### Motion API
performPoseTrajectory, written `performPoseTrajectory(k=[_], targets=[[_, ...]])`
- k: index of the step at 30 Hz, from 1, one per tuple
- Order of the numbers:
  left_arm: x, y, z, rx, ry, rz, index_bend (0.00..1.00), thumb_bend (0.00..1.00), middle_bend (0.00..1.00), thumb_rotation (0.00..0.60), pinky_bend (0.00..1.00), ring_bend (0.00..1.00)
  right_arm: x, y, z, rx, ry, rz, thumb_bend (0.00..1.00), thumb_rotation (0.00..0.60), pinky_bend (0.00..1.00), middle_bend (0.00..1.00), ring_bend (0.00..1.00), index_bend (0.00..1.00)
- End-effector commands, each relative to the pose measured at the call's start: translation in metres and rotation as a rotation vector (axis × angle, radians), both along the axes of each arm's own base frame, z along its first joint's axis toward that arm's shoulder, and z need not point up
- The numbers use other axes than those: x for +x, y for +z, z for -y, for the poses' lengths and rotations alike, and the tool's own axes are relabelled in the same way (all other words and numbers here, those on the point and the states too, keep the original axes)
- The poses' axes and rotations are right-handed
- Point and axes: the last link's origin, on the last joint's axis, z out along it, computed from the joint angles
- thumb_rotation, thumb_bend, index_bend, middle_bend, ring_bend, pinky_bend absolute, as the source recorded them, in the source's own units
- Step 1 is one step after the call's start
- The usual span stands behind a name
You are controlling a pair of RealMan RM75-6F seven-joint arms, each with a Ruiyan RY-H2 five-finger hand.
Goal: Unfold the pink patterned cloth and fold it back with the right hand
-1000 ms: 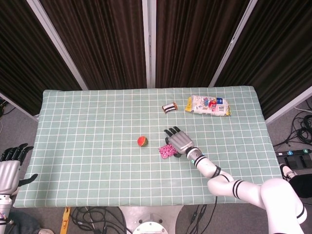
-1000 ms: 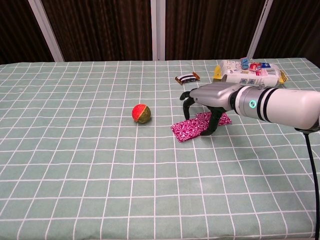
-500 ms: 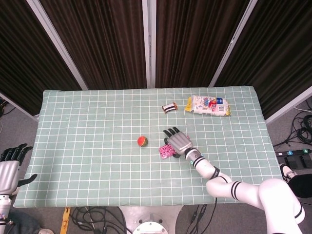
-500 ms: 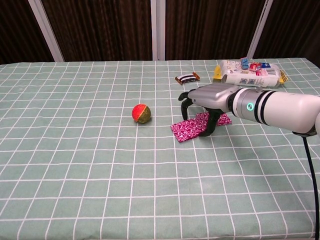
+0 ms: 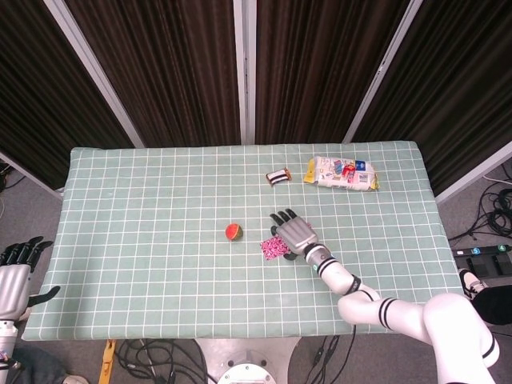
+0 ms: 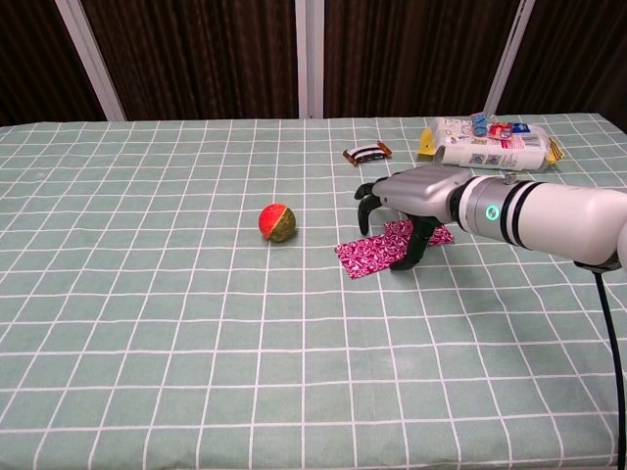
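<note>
My right hand [image 6: 407, 211] hovers over the pink patterned cloth [image 6: 377, 249], fingers arched down and apart, holding nothing that I can see. The cloth lies folded flat near mid-tabletop [image 6: 147, 323], its long axis running from 8 to 2 o'clock, and most of it pokes out toward 8 o'clock from my hand. My left hand [image 5: 14, 276] idles right at the tabletop's left edge.

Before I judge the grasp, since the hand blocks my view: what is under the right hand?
The pink patterned cloth lies flat under the right hand, fingers curled down onto it. Its part beneath the palm is hidden.

The snack packet [image 6: 487, 143] and small wrapper [image 6: 367, 152] carry print too small to read.
</note>
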Motion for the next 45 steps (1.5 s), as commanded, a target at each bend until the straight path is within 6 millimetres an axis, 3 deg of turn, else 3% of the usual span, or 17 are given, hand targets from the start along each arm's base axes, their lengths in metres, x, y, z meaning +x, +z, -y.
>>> performPoseTrajectory(k=[1,10,18,37,40,45], targets=[[0.0,0.0,0.0,0.0,0.0,0.0,0.25,0.04,0.25,0.6,0.16,0.19,0.001,0.006,0.003,-0.013,-0.006,0.015,0.14,0.537,0.0,0.03,0.0,0.27],[0.001,-0.001,0.0,0.0,-0.002,0.003,0.25,0.04,0.25,0.6,0.16,0.19,-0.019,0.029,0.02,-0.075,-0.043,-0.01,0.14,0.533,0.0,0.03,0.0,0.26],[0.002,0.0,0.0,-0.002,-0.002,0.004,0.25,0.04,0.25,0.6,0.16,0.19,-0.033,0.025,0.021,-0.069,-0.062,-0.041,0.14,0.531,0.0,0.03,0.0,0.26],[0.002,-0.001,0.001,-0.006,0.005,0.006,0.25,0.04,0.25,0.6,0.16,0.19,-0.04,0.017,0.02,-0.068,-0.065,-0.058,0.14,0.527,0.0,0.03,0.0,0.26],[0.001,-0.001,0.001,-0.006,0.007,0.007,0.25,0.04,0.25,0.6,0.16,0.19,-0.041,0.016,0.02,-0.068,-0.069,-0.059,0.14,0.527,0.0,0.03,0.0,0.28],[0.0,-0.001,0.002,-0.006,0.008,0.011,0.25,0.04,0.25,0.6,0.16,0.19,-0.042,0.015,0.019,-0.078,-0.075,-0.059,0.14,0.585,0.0,0.04,0.0,0.38]])
